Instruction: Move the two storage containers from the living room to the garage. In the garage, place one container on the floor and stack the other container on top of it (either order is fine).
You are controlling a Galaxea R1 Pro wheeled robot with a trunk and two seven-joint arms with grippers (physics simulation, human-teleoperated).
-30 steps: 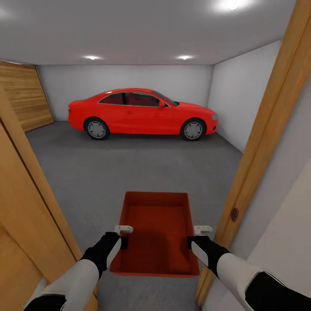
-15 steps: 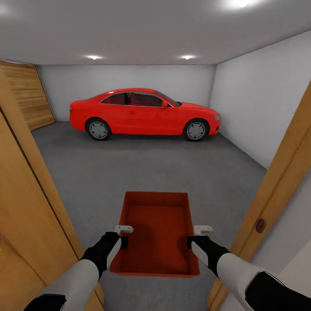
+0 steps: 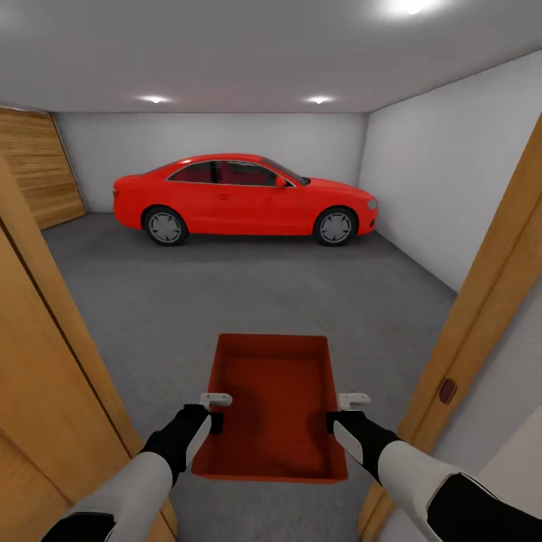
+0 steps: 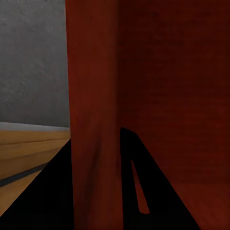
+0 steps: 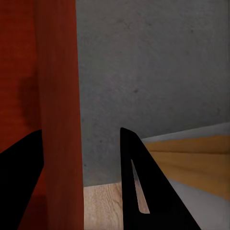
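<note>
My left gripper [image 3: 216, 410] is closed on the left wall of the storage container [image 3: 275, 406]. In the left wrist view one dark finger [image 4: 43, 191] lies outside the wall and the other inside, with the orange-red wall [image 4: 93, 110] clamped between them.

The storage container hangs between my two sets of fingers, above the floor [image 3: 226, 293] and level. It is an orange-red rectangular bin, lidless, with plain walls and a flat bottom; nothing lies in it. Count: one container in view.

My right gripper [image 3: 342, 410] is open around the right wall of the same container. In the right wrist view the wall [image 5: 60, 115] runs between the two dark fingers [image 5: 139, 187], the inner one against it and the outer one clear of it.

Beyond my fingertips the dark grey concrete floor extends to one red car [image 3: 245, 197], parked side-on against the far white wall, well apart from the container. One wood-panelled door [image 3: 38, 177] stands far to the left of the left fingers. Wooden door-frame posts [image 3: 482, 301] flank both arms. Count: two grippers, the left one gripping.
</note>
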